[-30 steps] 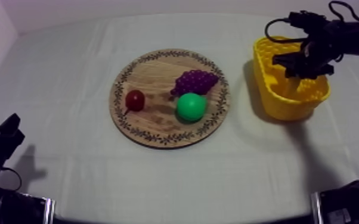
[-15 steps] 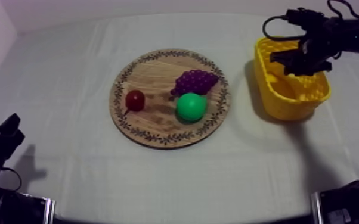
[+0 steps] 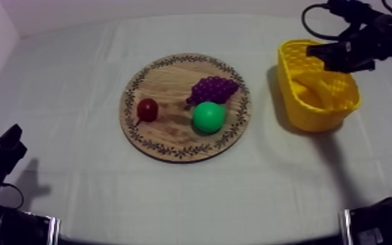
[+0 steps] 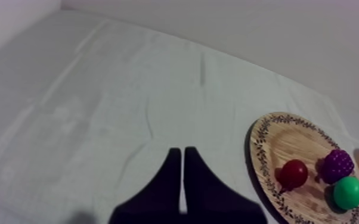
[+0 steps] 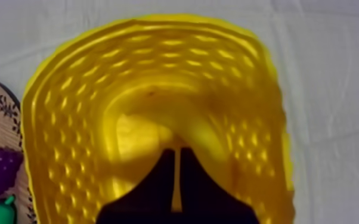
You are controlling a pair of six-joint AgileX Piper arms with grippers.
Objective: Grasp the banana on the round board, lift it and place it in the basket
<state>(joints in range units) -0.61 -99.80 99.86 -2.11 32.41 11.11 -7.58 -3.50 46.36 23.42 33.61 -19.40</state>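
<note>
Right wrist view shows banana (image 5: 141, 134), apparently, in basket (image 5: 56, 107).

Yellow holed basket (image 3: 288, 91) under my black right hand (image 3: 317, 51); I see a brown board (image 3: 169, 78) with dark leafy rim, purple grapes (image 3: 213, 88), green pear (image 3: 208, 116), small red fruit (image 3: 148, 109).

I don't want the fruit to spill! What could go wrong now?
The right gripper hangs shut over the yellow basket with the banana inside. If it swings sideways, it might catch the rim and tip the basket. A shoved basket could also bump the wooden board beside it and jostle the grapes.
</note>
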